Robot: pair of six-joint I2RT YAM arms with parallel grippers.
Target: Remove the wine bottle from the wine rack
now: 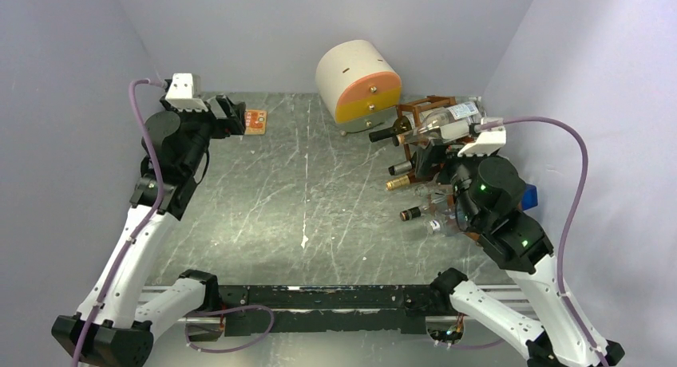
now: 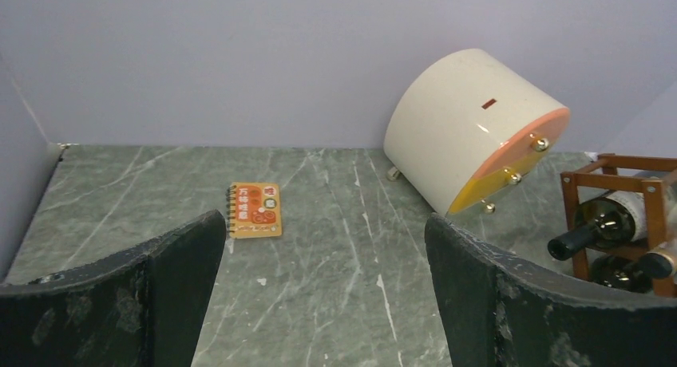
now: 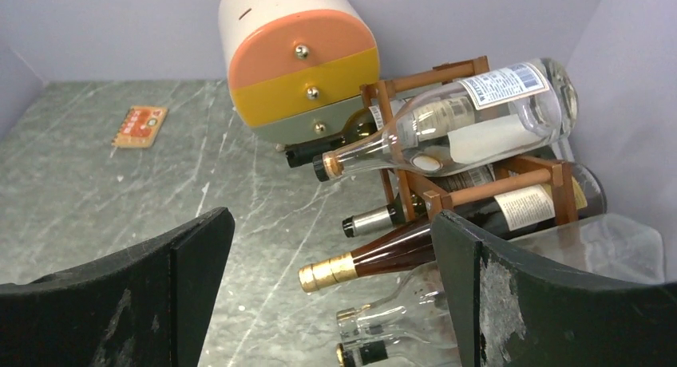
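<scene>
The reddish-brown wine rack (image 1: 409,108) stands at the table's far right, with several bottles lying in it, necks pointing left. A clear wine bottle (image 3: 471,128) rests across its top bars (image 3: 495,187). Below it lie a brown bottle with a gold foil cap (image 3: 383,259), a dark one with a silver cap (image 3: 375,219) and clear ones (image 3: 399,311). My right gripper (image 3: 329,223) is open just in front of the rack, above the lower necks and holding nothing. My left gripper (image 2: 325,223) is open and empty at the far left, with the rack (image 2: 571,215) far to its right.
A cream rounded drawer box (image 1: 359,80) with orange and yellow fronts lies tilted just left of the rack. A small orange notebook (image 1: 255,121) lies beside the left gripper. Purple walls close in the back and both sides. A blue object (image 1: 529,196) shows behind the right arm.
</scene>
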